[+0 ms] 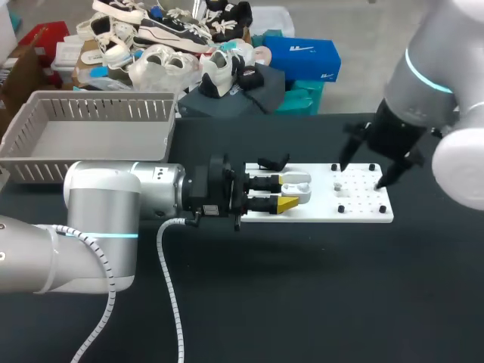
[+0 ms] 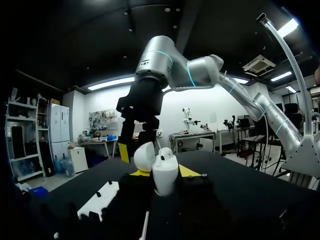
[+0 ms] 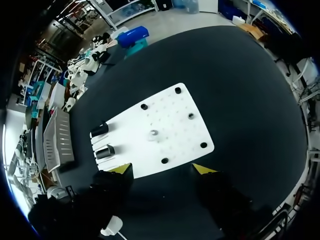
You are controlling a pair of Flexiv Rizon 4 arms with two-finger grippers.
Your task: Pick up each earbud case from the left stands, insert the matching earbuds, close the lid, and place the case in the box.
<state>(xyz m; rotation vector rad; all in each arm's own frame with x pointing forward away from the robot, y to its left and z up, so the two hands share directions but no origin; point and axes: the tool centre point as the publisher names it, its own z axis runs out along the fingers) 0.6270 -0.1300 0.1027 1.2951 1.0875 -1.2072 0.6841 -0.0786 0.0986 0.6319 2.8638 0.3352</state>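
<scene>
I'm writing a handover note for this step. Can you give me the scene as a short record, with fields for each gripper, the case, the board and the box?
left gripper: shut on the earbud case, held over the end of the white board
earbud case: white, lid open
right gripper: open, nothing in it, above the board's other end
white board: flat on the black table, black pegs at its corners
stands: two, at the board's end near the left gripper
box: grey slatted basket at the table's far left, no case seen inside
</scene>
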